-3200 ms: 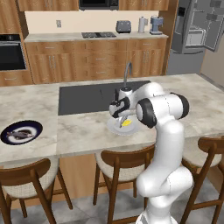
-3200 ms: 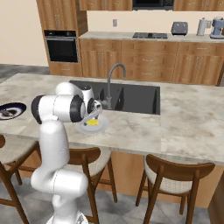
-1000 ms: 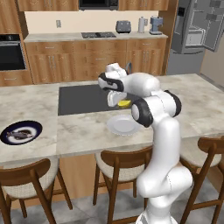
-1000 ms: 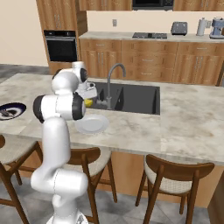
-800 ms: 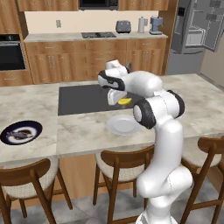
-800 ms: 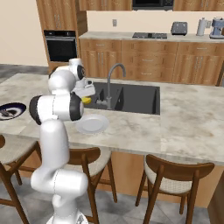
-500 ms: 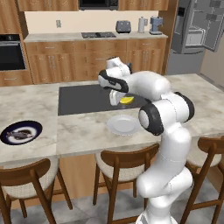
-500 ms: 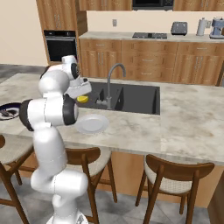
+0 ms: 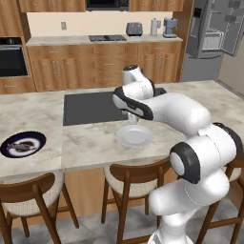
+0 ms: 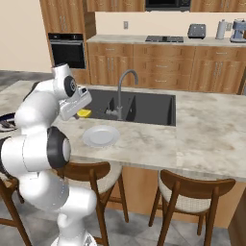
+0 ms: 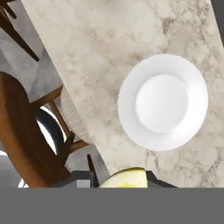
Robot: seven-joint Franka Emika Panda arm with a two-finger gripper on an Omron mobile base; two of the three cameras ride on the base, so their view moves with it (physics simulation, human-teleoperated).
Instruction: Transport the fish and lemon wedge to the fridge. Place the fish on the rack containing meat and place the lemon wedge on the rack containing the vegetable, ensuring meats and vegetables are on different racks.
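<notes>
The arm has swung up and back from the counter, lifting the lemon wedge clear of the white plate. Fridge stands open, far right. The fish waits on its navy plate. Gripper clenched on the wedge; next, the drive to the fridge's vegetable rack.

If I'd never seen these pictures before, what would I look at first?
Probably the big white robot arm curling over the marble counter, with its gripper pinching a bright yellow lemon wedge up in the air. Right under it sits a bare white plate, near the dark sink. Far off on the arm's left lies a fish on a navy plate.
</notes>
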